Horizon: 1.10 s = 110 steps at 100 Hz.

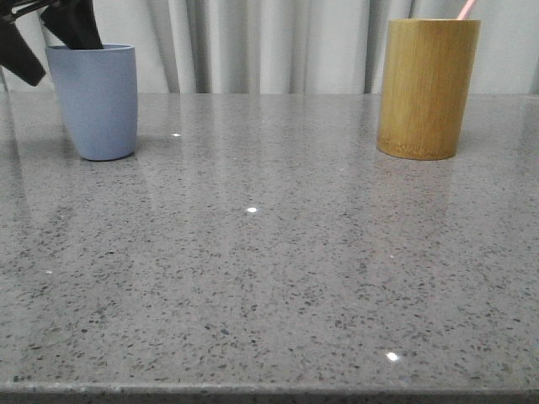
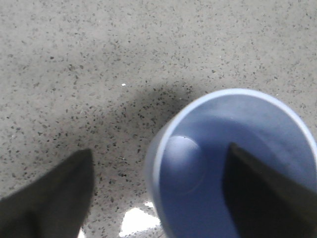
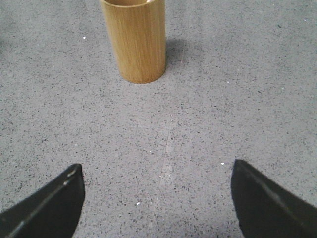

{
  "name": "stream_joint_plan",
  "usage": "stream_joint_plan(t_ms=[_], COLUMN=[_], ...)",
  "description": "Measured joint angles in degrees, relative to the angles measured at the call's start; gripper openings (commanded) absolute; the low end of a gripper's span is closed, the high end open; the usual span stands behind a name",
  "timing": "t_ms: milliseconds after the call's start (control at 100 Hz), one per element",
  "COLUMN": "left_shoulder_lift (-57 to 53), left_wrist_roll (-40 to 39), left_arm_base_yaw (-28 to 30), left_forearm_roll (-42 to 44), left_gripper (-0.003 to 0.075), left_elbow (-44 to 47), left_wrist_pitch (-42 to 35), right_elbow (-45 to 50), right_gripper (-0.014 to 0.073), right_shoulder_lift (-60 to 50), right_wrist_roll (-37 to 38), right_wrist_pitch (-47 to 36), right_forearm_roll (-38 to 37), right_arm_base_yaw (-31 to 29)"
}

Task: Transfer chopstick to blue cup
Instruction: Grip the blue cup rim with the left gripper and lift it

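The left claw is held released over the blue cup, far left; the right claw is spread, empty; the chopstick is seen in the bamboo cup, far right.

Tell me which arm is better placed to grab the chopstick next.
Right, most likely. The right gripper is open and faces the bamboo holder, where the chopstick sticks out. The left gripper is open astride the blue cup rim, across the table.

Bright, even overhead light — small glints on the table; left wrist view blurred.
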Motion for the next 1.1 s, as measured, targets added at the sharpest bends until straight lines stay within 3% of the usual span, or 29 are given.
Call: stream_joint_plan(t_ms=[140, 340, 540, 1100], left_shoulder_lift=[0.00, 0.16, 0.26, 5.58], left_wrist_roll=[0.00, 0.00, 0.00, 0.00], left_arm_base_yaw=[-0.37, -0.37, -1.83, -21.95], left_forearm_roll=[-0.12, -0.36, -0.77, 8.27], left_gripper=[-0.0023, -0.0019, -0.0019, -0.0019], left_elbow=[0.00, -0.99, -6.84, -19.85], left_wrist_pitch=[-0.09, 0.67, 7.04, 8.96], right_elbow=[0.00, 0.00, 0.00, 0.00], right_gripper=[0.0603, 0.0603, 0.0603, 0.0603], right_shoulder_lift=[0.00, 0.00, 0.00, 0.00], right_wrist_roll=[0.00, 0.00, 0.00, 0.00], right_wrist_pitch=[-0.03, -0.03, -0.13, -0.13], right_forearm_roll=[0.00, 0.00, 0.00, 0.00], right_arm_base_yaw=[0.00, 0.00, 0.00, 0.00])
